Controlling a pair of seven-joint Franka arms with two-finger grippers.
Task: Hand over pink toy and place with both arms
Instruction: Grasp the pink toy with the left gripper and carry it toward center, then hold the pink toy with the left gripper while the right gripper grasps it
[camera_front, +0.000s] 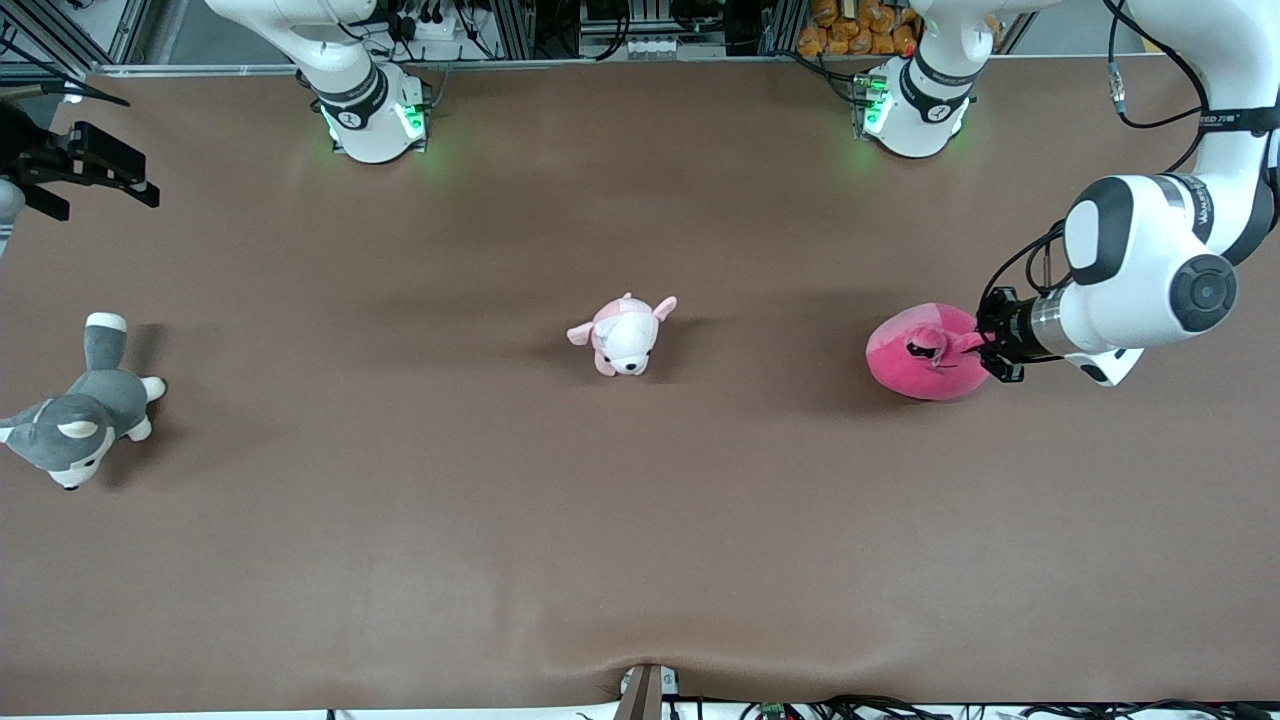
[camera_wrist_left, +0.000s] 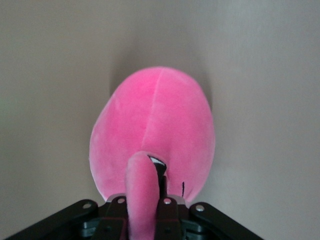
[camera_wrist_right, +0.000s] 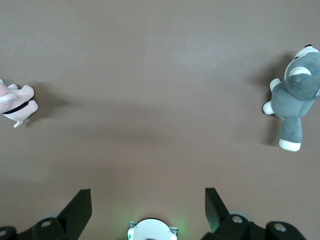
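Observation:
The pink toy (camera_front: 920, 355), a round hot-pink plush blob, is at the left arm's end of the table. My left gripper (camera_front: 985, 345) is shut on one of its ears; the left wrist view shows the ear (camera_wrist_left: 140, 192) pinched between the black fingers and the toy's body (camera_wrist_left: 152, 130) hanging past them. I cannot tell whether the toy rests on the table or is just off it. My right gripper (camera_front: 85, 165) is open and empty, up in the air at the right arm's end of the table, where that arm waits; its fingers (camera_wrist_right: 77, 210) stand wide apart.
A pale pink-and-white plush puppy (camera_front: 625, 335) lies mid-table, seen also in the right wrist view (camera_wrist_right: 15, 105). A grey-and-white plush husky (camera_front: 80, 410) lies at the right arm's end, also seen in the right wrist view (camera_wrist_right: 295, 92). The arm bases (camera_front: 370, 110) stand along the back edge.

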